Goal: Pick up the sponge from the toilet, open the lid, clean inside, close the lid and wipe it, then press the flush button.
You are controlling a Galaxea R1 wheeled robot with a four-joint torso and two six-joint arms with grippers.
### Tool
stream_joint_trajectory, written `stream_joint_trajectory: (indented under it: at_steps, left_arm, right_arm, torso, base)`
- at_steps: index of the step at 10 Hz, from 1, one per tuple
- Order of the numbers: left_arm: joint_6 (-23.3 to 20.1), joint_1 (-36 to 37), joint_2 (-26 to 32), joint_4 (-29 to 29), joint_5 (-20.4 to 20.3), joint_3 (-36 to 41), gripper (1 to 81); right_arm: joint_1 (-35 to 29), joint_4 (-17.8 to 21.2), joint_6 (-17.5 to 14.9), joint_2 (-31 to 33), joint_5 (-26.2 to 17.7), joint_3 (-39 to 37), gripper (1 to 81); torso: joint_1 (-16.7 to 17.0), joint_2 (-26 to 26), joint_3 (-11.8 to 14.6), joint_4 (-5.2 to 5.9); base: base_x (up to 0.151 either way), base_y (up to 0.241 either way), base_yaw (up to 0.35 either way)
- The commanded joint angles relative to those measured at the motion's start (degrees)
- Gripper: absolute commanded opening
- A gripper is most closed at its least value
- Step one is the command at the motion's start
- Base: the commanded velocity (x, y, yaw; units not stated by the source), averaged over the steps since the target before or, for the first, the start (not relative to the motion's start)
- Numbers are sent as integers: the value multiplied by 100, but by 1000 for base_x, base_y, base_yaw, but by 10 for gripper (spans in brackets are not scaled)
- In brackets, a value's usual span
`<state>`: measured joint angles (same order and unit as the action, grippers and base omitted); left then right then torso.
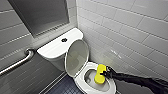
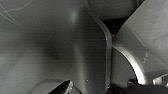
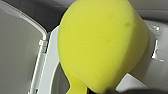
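Now right arm (image 1: 140,80) extended over toilet (image 1: 81,82) — right fingers (image 1: 105,73) pinching sponge (image 1: 100,74), lid (image 1: 77,57) raised.

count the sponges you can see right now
1. The yellow sponge is in the right gripper, down over the bowl of the toilet, whose lid stands raised. Another could be hidden behind the lid.

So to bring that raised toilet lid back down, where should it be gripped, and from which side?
Probably the free upper rim of the lid, farthest from its hinge at the back of the bowl. It stands nearly upright, leaning back toward the tank, so only its front face and thin edge are open: come from the bowl side and hook that edge.
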<state>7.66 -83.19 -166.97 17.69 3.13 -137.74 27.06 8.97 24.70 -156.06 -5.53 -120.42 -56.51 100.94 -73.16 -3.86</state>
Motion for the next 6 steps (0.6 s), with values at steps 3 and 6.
stream_joint_trajectory:
  at_steps: [3, 6]
  left_arm:
    - [-10, -123, -65, -81, 434, 186, 811]
    - [-18, -123, -65, -64, 407, 177, 811]
  right_arm:
    - [173, 157, 132, 881, 237, 863, 10]
    - [401, 157, 132, 1626, 553, 1669, 10]
  torso:
    - [0, 0, 0, 0]
    - [0, 2, 0, 0]
  base:
    - [0, 0, 0]
    - [0, 0, 0]
